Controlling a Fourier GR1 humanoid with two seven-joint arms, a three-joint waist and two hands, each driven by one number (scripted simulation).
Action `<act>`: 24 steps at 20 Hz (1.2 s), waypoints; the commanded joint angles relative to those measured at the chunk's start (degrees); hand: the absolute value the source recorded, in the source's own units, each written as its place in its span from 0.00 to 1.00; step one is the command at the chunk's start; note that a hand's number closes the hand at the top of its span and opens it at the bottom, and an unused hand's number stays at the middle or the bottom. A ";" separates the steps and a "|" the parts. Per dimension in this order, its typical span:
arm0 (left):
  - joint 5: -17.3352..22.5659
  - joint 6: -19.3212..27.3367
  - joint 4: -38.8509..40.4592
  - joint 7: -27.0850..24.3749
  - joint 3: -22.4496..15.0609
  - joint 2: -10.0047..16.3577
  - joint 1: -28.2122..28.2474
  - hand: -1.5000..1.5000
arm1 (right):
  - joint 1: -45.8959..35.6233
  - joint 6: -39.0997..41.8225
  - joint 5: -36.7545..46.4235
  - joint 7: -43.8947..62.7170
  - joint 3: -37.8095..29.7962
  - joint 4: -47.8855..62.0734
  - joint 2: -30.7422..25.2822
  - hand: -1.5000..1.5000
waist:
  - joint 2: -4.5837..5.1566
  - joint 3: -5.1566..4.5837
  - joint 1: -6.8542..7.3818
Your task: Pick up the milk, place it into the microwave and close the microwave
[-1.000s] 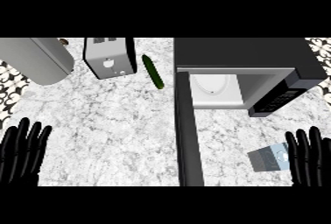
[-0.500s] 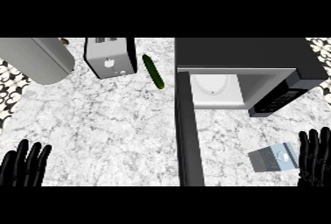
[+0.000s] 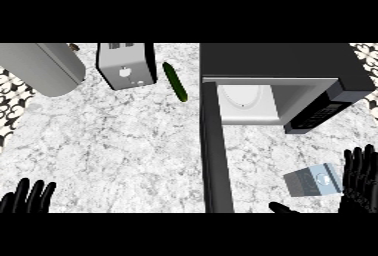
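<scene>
Head view | milk [image 3: 314, 181] at 4 o'clock on bench [image 3: 125, 145], just beside right hand [image 3: 360, 182], fingers [image 3: 354, 162] straight, seemingly set to grasp | microwave [image 3: 280, 62] at 1 o'clock, door [image 3: 212, 150] wide to receive it | left hand [image 3: 28, 200] open, drawing back toward the bottom edge, 7 o'clock

The counter [image 3: 111, 145] is white marble with grey veining. At ten o'clock a large rounded object [image 3: 40, 67] is plain grey, and the toaster [image 3: 127, 65] at eleven is silver-grey with dark slots. The cucumber [image 3: 175, 81] at twelve is dark green. The microwave [image 3: 280, 60] at one o'clock is black outside and pale grey inside, with a white plate [image 3: 242, 97] and a black door [image 3: 214, 150]. The milk [image 3: 314, 181] at four o'clock is grey with a pale bluish face. A black-and-white patterned surface [image 3: 11, 85] edges nine o'clock. The left hand [image 3: 28, 200] at seven and the right hand [image 3: 362, 180] at four are black.
</scene>
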 commanded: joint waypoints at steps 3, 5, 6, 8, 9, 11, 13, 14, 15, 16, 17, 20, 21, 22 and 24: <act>2.12 -2.56 -0.85 -4.03 1.83 1.36 4.90 0.00 | 1.69 0.33 -2.08 -3.51 -4.19 4.13 -0.52 0.00 | -0.01 0.00 -0.01; 0.57 -1.40 -4.07 -0.94 -0.94 0.54 5.57 0.00 | -5.90 -1.67 -0.38 -4.85 -6.81 11.76 -0.33 0.00 | 0.07 0.02 0.28; -0.51 -1.10 -4.67 0.68 -1.29 0.91 4.02 0.00 | -0.47 2.59 -5.25 -8.14 -9.94 10.58 -3.01 0.00 | 0.03 0.04 -0.19; -1.41 -1.06 -1.67 -3.42 -0.86 -0.13 4.55 0.00 | -4.24 0.88 -3.71 -7.70 -9.61 14.35 -1.51 0.00 | 0.04 0.00 0.07; 0.82 -0.94 -0.50 -0.55 0.75 0.27 1.14 0.00 | 0.05 1.03 -3.97 -12.50 -8.58 15.04 0.22 0.00 | 0.06 0.01 -0.28; -1.34 -1.83 1.45 -5.88 -1.19 -0.46 4.54 0.00 | -1.69 3.64 -6.45 -7.95 -12.44 13.07 -3.72 0.00 | 0.01 -0.01 -0.03; -3.13 -0.09 3.54 -5.21 -2.58 -1.46 1.26 0.00 | -1.92 4.62 -7.61 -10.17 -13.35 16.78 -3.31 0.00 | 0.06 0.00 -0.19; 1.42 -2.19 1.92 -5.11 1.75 0.75 3.14 0.00 | 0.08 5.87 -8.03 -12.93 -14.21 17.91 -3.86 0.00 | 0.03 0.00 -0.15; 0.27 -1.64 -1.42 -1.41 -0.87 0.51 3.24 0.00 | -4.50 5.43 -6.51 -13.50 -12.75 22.80 -2.96 0.00 | 0.09 0.02 0.04; -1.48 -1.38 -1.28 -3.79 -2.29 -0.14 5.15 0.00 | -5.76 6.78 -8.55 -11.71 -15.98 23.69 -5.44 0.00 | 0.06 0.01 0.14; 3.12 -2.53 -0.84 -1.44 2.26 1.58 2.52 0.00 | -4.47 7.11 -7.12 -14.03 -14.40 24.98 -4.59 0.00 | 0.09 0.00 -0.03; -1.97 -0.83 -0.30 -3.13 -2.65 -0.65 3.66 0.00 | -4.89 8.83 -7.96 -15.05 -15.38 27.80 -5.01 0.00 | 0.06 0.01 -0.02; 0.79 -1.84 0.22 -4.74 -0.14 0.09 4.33 0.00 | -5.23 8.52 -7.23 -14.76 -14.80 27.88 -4.59 0.00 | 0.05 -0.01 0.04; 0.65 -1.44 1.49 -3.86 1.26 0.42 2.95 0.00 | -6.86 8.73 -7.29 -14.64 -15.44 29.96 -5.09 0.00 | 0.08 -0.01 0.02; -2.05 -1.45 -2.20 -4.67 -3.89 -0.70 7.56 0.00 | -7.83 9.38 -8.07 -18.67 -18.42 36.20 -6.42 0.00 | 0.05 0.03 0.18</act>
